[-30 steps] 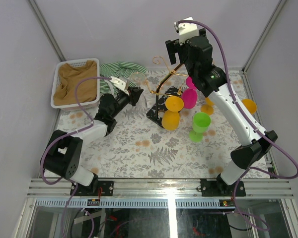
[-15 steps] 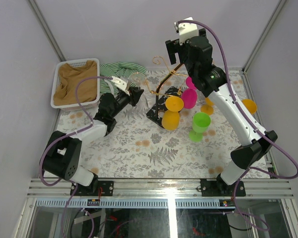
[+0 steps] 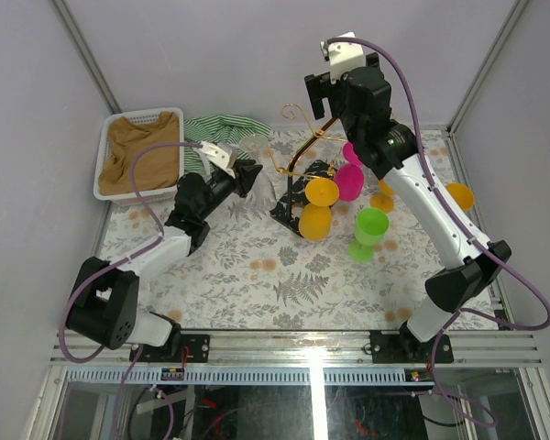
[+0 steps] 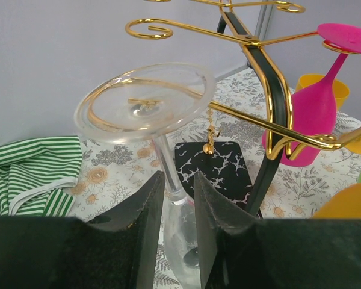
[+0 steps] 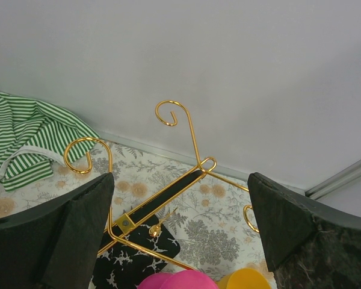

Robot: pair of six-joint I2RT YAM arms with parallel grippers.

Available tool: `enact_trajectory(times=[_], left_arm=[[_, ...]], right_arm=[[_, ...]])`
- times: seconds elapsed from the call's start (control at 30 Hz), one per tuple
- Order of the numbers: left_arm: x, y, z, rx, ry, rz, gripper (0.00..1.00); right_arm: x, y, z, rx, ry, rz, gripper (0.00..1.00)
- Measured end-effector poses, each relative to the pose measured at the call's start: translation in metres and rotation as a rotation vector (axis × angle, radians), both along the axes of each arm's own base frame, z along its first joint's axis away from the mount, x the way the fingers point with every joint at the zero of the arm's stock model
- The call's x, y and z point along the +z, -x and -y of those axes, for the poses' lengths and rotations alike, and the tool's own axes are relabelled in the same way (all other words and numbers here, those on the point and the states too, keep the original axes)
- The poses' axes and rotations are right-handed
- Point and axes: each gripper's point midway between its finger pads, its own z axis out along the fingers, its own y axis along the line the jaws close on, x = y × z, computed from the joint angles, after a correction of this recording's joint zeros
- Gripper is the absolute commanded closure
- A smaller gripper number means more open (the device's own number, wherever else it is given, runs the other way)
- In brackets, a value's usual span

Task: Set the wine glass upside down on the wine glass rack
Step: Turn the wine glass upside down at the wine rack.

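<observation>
A clear wine glass [image 4: 145,102] hangs upside down, foot up, on the rack, let go by my left gripper [image 4: 177,198], whose jaws are slightly open. In the top view the glass foot [image 3: 254,142] sits at the left of the gold wine glass rack [image 3: 302,151], on one of its arms. The rack's other arms [image 4: 271,78] and black speckled base [image 4: 213,171] lie right of the glass. My right gripper [image 5: 180,205] is wide open and empty, high above the rack's curled hooks [image 5: 186,138].
Pink [image 3: 348,179] and orange [image 3: 316,206] glasses hang upside down on the rack. A green glass [image 3: 371,229] stands right of the base; orange glasses [image 3: 458,194] are at the far right. A white basket of brown cloth [image 3: 142,151] and a striped cloth [image 3: 215,128] are at the back left.
My left arm has drawn slightly left, leaving the clear glass hanging on the rack. The right arm has not moved.
</observation>
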Motion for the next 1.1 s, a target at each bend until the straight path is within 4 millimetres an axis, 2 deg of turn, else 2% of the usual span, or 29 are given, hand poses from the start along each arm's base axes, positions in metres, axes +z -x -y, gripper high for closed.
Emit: enact_trajectory(times=[0.23,0.43,0.63,0.87,1.0,1.1], left_arm=[[0.003,0.005,0.0,-0.014,-0.004,0.004,0.74],[0.004,0.012,-0.001,-0.025,-0.021,-0.003,0.74],[0.018,0.032,-0.005,-0.048,-0.059,0.011,0.73],[0.034,0.062,-0.011,-0.093,-0.102,0.017,0.7],[0.053,0.073,-0.011,-0.118,-0.107,0.022,0.67],[0.071,0.076,-0.011,-0.123,-0.095,0.039,0.66]], right_arm=[[-0.012,-0.006,-0.006,0.009,0.013,-0.023,0.01],[-0.014,-0.006,-0.007,0.014,0.015,-0.028,0.01],[-0.019,-0.005,-0.006,0.013,0.022,-0.057,0.01],[-0.014,-0.017,-0.009,0.006,0.006,-0.077,0.01],[-0.008,-0.03,-0.001,-0.012,-0.017,-0.095,0.01],[0.0,-0.04,0.02,-0.056,-0.045,-0.101,0.01]])
